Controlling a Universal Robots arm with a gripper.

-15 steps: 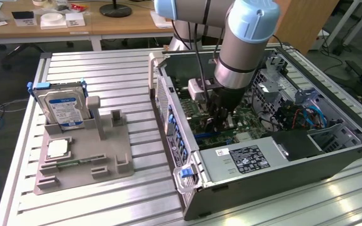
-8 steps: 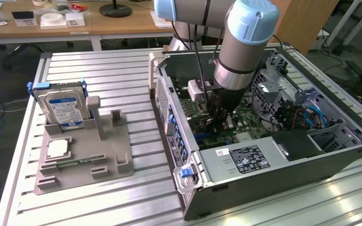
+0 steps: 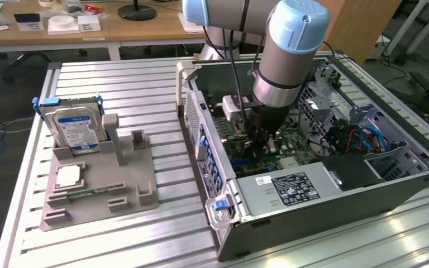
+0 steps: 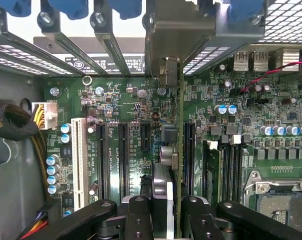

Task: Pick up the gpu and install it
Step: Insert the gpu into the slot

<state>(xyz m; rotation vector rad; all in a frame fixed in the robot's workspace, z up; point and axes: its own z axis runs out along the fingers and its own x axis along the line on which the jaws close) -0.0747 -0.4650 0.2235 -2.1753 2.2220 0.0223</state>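
My gripper (image 3: pixel 262 140) reaches down inside the open computer case (image 3: pixel 393 192), just over the green motherboard (image 4: pixel 270 95). In the wrist view the gripper (image 4: pixel 166 216) is shut on the gpu (image 4: pixel 166 165), a thin dark card seen edge-on between the black fingers (image 4: pixel 137 215). The card stands upright over the motherboard, in the gap between two long black expansion slots (image 4: pixel 123 160). Its pale metal bracket (image 4: pixel 175 35) lies against the case's rear slot frame. I cannot tell whether the card's lower edge sits in a slot.
A grey parts holder (image 3: pixel 132 201) left of the case carries a silver hard drive (image 3: pixel 73 128), a processor (image 3: pixel 67 176) and a green memory stick (image 3: pixel 87 194). The power supply (image 3: pixel 289 190) fills the case's near end. Braided cables (image 4: pixel 11 122) lie beside the white slot (image 4: pixel 79 160).
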